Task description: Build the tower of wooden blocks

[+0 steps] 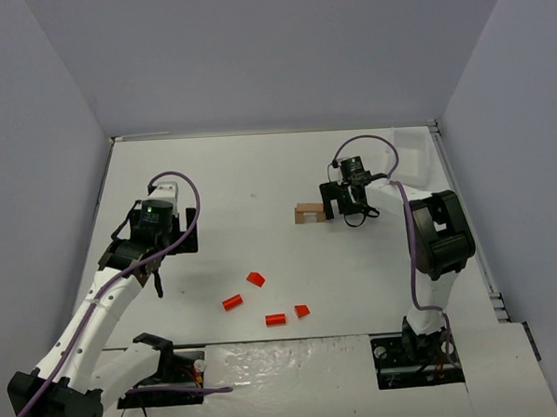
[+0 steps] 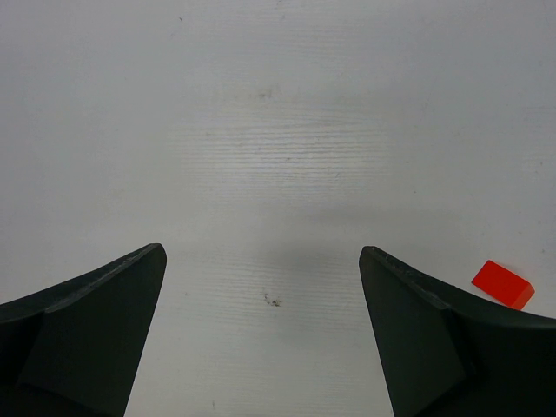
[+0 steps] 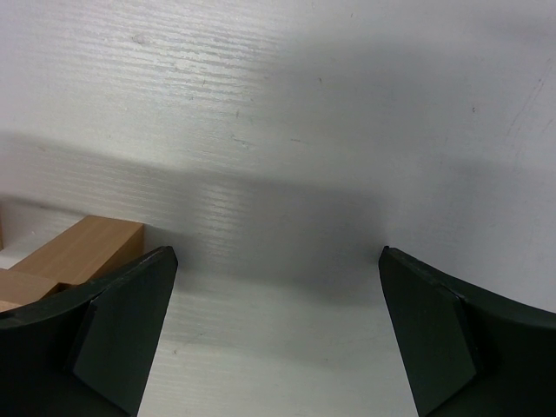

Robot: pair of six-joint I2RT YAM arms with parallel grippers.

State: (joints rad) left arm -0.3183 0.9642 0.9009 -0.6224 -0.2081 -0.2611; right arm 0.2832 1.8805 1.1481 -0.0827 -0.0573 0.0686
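**Fig.** The tan blocks sit mid-bench (image 1: pixel 258 172), just beside the right gripper (image 3: pixel 278 252). Four red-orange pieces (image 1: pixel 255 279) lie scattered nearer the arm bases. The fingers of the left gripper (image 2: pixel 261 252) and of the right are spread and empty. The pieces look light, rigid and smooth, so pinch across flat faces; round ones may roll. No writing is legible.

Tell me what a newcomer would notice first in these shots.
Four bright red-orange blocks scattered on the white table, near the front between the arms, grab the eye first. Farther back sit the tan wooden blocks, with the right fingers open just beside them, not gripping them. The left fingers hang open over bare table, a red block off to one side.
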